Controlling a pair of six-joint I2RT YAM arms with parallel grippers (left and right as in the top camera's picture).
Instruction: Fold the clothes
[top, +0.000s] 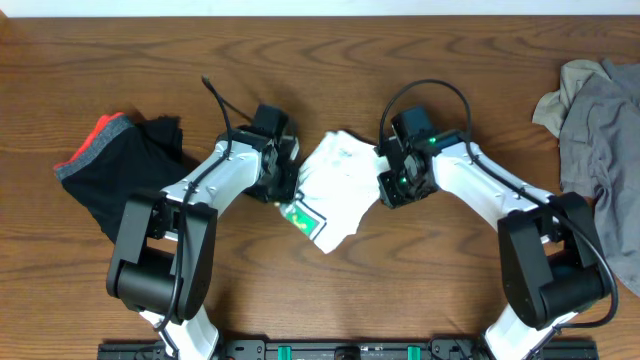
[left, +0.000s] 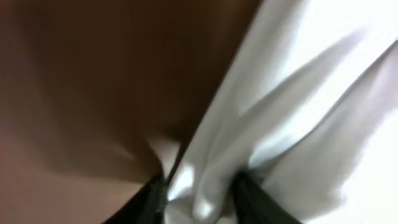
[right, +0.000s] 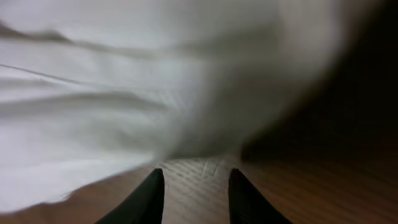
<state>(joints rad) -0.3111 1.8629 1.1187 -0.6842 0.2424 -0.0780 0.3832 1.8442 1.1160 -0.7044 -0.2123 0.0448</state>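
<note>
Hands on either side of the white T-shirt (top: 340, 185)

Left hand (left: 202, 186) first: it sits at the left edge of the white T-shirt, and a bunched fold of white cloth lies right between its dark fingers (left: 252, 199), touching both. Whether that fold is truly clamped, I cannot tell from here. Over to the right hand (right: 193, 180), at the shirt's right edge: its fingers stand apart, bare wood showing in the gap, nothing held, with the cloth's hem just ahead of the tips.

The shirt itself lies folded into a compact piece on the surface (top: 300, 60), between the two hands. A green-and-white patch (top: 302, 217) shows at its lower left corner, just below the left hand.

Further out, a black garment (top: 120, 165) with a red-orange band lies well to the left of the shirt. A grey garment (top: 600, 120) is heaped well to the right of it, at the surface's far right edge.
</note>
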